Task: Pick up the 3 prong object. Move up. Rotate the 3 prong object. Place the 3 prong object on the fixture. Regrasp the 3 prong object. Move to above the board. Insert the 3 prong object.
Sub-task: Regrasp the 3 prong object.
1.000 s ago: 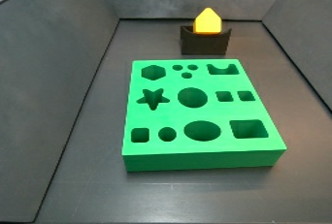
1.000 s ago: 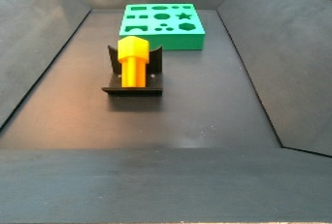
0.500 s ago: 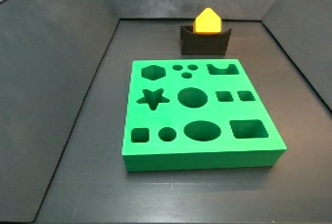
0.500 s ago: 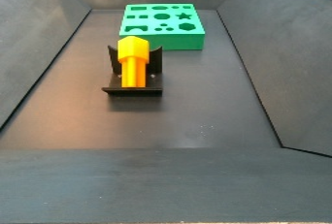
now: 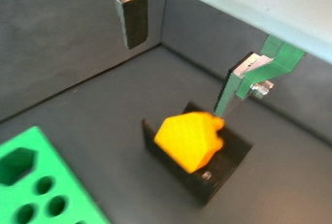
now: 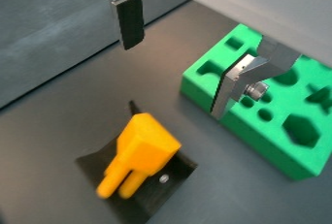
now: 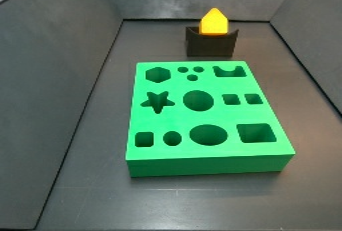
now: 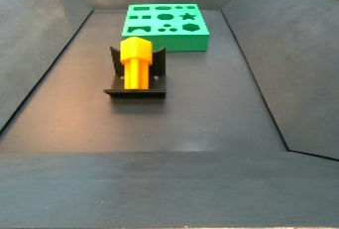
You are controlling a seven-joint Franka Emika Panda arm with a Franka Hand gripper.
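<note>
The orange-yellow 3 prong object (image 5: pixel 188 139) lies in the notch of the dark fixture (image 5: pixel 215 181). It also shows in both side views (image 7: pixel 213 20) (image 8: pixel 137 59), on the fixture (image 7: pixel 211 45) (image 8: pixel 135 92). In a wrist view its prongs (image 6: pixel 116 181) point away from the green board (image 6: pixel 279 102). My gripper (image 5: pixel 188 53) (image 6: pixel 182 53) is open and empty, well above the floor, with the object below and off to one side. Its fingers (image 5: pixel 135 19) (image 6: pixel 127 19) stand far apart. The side views show almost nothing of the gripper.
The board (image 7: pixel 207 115) (image 8: pixel 166 25) lies flat on the dark floor, a short gap from the fixture. Sloping grey walls (image 7: pixel 54 65) (image 8: pixel 279 64) enclose the floor on all sides.
A dark bit of the gripper at the top edge of a side view is almost out of sight. The object, fixture and board have not moved.
</note>
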